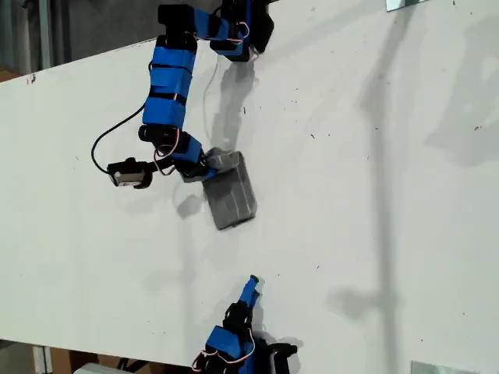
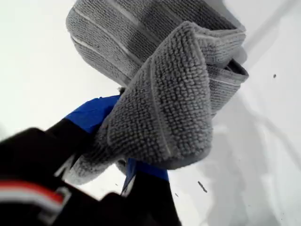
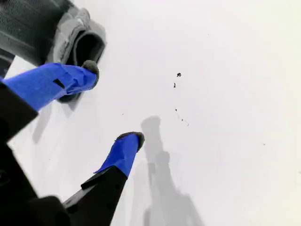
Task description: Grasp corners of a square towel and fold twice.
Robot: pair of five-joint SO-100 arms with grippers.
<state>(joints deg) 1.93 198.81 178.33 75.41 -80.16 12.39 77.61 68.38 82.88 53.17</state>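
Towel lies folded small on table, one end pinched in our first gripper. Our second gripper, well apart from towel, fingers spread, empty. Risk: lifted edge drags, fold springs undone on release.

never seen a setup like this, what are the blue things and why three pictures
The blue things are two small robot arms on a white table. One picture is from a camera off the arms, looking down on the whole scene. The other two come from cameras mounted on each arm's pincer. In the overview, a grey striped towel, already folded small, lies near the middle. My first gripper reaches it from the far side, and its close-up shows cloth bunched between the blue fingers, so it is holding the towel. My second gripper, at the near edge of the overview, is open and holds nothing, with only bare table under it.
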